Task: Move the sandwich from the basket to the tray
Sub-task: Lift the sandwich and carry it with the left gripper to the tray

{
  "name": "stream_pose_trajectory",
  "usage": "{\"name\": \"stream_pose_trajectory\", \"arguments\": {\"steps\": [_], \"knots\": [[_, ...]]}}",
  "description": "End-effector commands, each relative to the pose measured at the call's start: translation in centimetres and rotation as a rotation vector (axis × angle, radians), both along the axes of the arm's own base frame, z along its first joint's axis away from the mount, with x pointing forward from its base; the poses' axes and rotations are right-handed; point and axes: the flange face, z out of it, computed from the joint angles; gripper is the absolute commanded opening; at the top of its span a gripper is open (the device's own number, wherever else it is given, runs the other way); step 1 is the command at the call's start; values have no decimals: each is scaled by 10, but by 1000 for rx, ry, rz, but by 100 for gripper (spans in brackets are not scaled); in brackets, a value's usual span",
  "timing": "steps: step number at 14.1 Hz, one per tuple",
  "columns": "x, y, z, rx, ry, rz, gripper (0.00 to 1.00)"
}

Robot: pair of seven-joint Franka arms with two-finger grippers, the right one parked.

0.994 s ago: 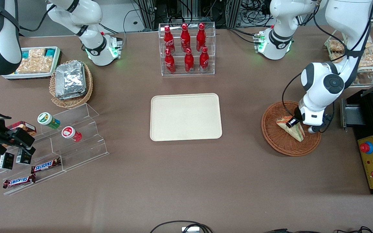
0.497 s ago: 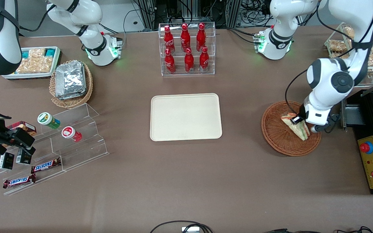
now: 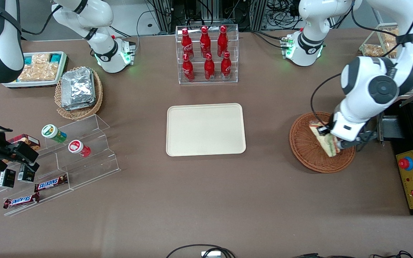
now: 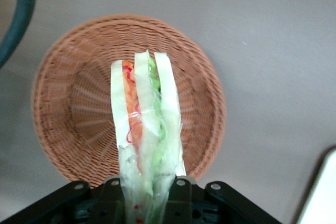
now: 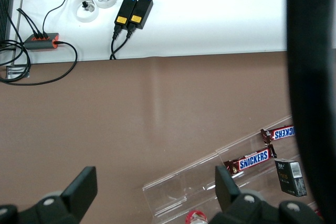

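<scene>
My left gripper (image 3: 330, 140) is shut on the wrapped sandwich (image 3: 323, 140) and holds it lifted above the reddish-brown wicker basket (image 3: 308, 154), near the working arm's end of the table. In the left wrist view the sandwich (image 4: 144, 129) stands on edge between the fingers (image 4: 178, 195), pale bread with orange and green layers, with the basket (image 4: 79, 108) below it and nothing else in it. The cream-beige tray (image 3: 205, 129) lies flat at the table's middle with nothing on it; its corner shows in the left wrist view (image 4: 321, 192).
A clear rack of red bottles (image 3: 206, 53) stands farther from the camera than the tray. A black machine with a red button (image 3: 412, 172) sits beside the basket. A tan basket of foil packets (image 3: 78, 91), a white snack bin (image 3: 38, 68) and clear shelves with snack bars (image 3: 54, 161) lie toward the parked arm's end.
The gripper has lifted the sandwich up off the basket floor and turned it more upright; the arm's wrist has risen and swung slightly toward the working arm's end.
</scene>
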Motion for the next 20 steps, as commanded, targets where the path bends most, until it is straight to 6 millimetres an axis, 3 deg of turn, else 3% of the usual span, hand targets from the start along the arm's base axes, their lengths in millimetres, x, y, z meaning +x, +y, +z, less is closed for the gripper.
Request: {"name": "stream_pose_trajectory", "arguments": {"steps": [1, 3, 7, 11, 14, 16, 20], "knots": [[-3, -47, 7, 34, -14, -134, 0], [-15, -86, 9, 51, -23, -198, 0], [-41, -146, 10, 54, -28, -289, 0], [-78, -211, 8, 52, -34, -326, 0], [-106, -254, -10, 39, -3, -371, 0], [-117, -274, -30, 24, 35, -408, 0], [-120, -306, -44, -16, 63, -426, 0]]}}
